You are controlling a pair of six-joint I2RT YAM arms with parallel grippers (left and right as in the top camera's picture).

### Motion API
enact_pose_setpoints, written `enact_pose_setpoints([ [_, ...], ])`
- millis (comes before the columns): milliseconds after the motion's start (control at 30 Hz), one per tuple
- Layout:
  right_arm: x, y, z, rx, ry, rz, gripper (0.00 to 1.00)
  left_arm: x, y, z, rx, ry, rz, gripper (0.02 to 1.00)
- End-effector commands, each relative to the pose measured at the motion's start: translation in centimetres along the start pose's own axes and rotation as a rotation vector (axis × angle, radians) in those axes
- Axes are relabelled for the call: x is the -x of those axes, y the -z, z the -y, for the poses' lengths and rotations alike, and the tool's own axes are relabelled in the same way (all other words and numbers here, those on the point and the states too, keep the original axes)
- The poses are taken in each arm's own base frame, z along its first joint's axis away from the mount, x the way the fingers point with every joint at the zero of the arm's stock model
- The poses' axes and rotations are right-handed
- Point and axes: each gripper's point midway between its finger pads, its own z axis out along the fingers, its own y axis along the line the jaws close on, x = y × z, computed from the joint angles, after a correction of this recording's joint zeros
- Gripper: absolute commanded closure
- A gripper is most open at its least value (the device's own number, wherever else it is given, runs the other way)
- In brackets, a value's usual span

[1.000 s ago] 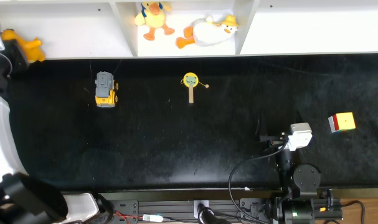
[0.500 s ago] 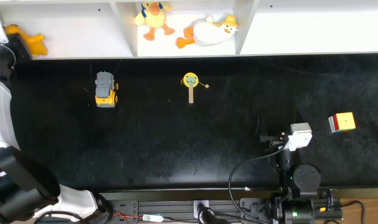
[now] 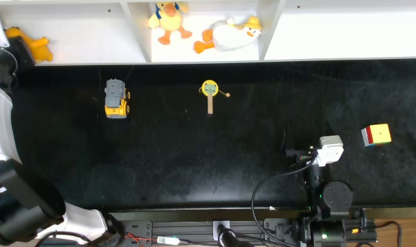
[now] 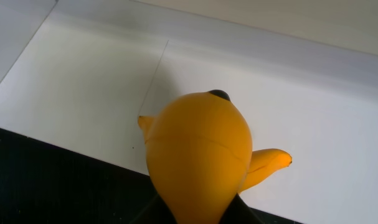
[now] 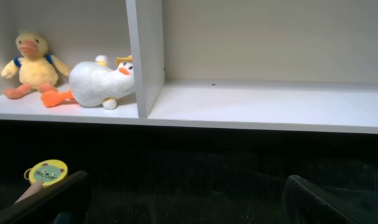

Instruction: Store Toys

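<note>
Holding the smooth orange rubber toy (image 4: pixel 198 149) in a narrow grip, the left gripper (image 4: pixel 198 214) has carried it deeper into the white shelf's left compartment (image 4: pixel 83 106) and stopped; release seems next. The grey-yellow plastic truck (image 3: pixel 116 98) waits on the black mat (image 3: pixel 194 158). The right gripper (image 5: pixel 182 202) stands wide.

Black table (image 3: pixel 194 158) with truck (image 3: pixel 116 99), rattle (image 3: pixel 210 90), cube (image 3: pixel 376 134), white shelf (image 3: pixel 331 38) holding yellow duck (image 3: pixel 169 19), white goose (image 3: pixel 228 36)

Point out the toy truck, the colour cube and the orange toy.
toy truck (image 3: pixel 116 99), top view, middle of its body.
colour cube (image 3: pixel 377 134), top view, its yellow face.
orange toy (image 4: pixel 198 149), left wrist view, its rounded body.
</note>
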Motion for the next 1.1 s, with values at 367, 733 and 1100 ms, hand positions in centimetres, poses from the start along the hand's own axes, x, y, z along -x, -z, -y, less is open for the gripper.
enact_pose_setpoints([
  [367, -0.3, 0.0, -0.1, 0.005, -0.010, 0.002, 0.007, -0.1, -2.1, 1.1, -0.008, 0.003, -0.012, 0.897],
  [733, -0.3, 0.0, -0.1, 0.005, -0.010, 0.002, 0.007, -0.1, -2.1, 1.1, -0.009, 0.005, -0.010, 0.380],
  [1100, -0.3, 0.0, -0.1, 0.005, -0.010, 0.002, 0.005, 0.4, -1.4, 1.4, -0.011, 0.001, 0.000, 0.066],
])
